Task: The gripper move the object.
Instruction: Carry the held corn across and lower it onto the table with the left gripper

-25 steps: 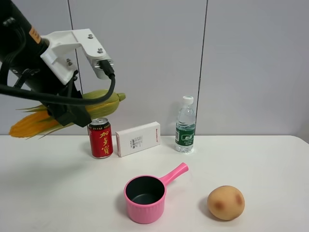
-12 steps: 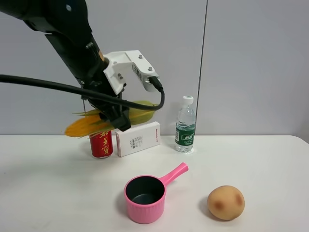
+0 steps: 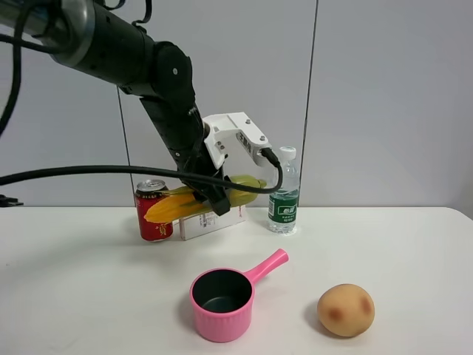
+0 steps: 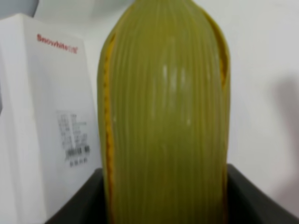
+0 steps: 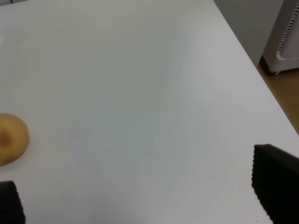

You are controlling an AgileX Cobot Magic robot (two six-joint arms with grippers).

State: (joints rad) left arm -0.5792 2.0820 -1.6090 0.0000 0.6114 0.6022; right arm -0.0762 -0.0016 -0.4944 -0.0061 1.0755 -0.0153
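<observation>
The corn cob (image 3: 168, 208) is clamped in the left gripper (image 3: 215, 197) near the far edge of the table (image 3: 414, 244); the red can (image 3: 154, 214) or white box (image 3: 198, 226) could be knocked over.

The right gripper (image 5: 142, 193) hangs above a bare stretch of white table (image 5: 140, 93). Only the tips of its two black fingers (image 5: 275, 179) show, set wide apart with nothing between them; one has a ridged inner face. A round tan potato (image 5: 11, 139) lies on the table close to the other fingertip, partly cut off by the picture's edge. Past the table's right edge are a wooden floor (image 5: 280, 93) and a white slatted unit (image 5: 287, 37) standing on it.
</observation>
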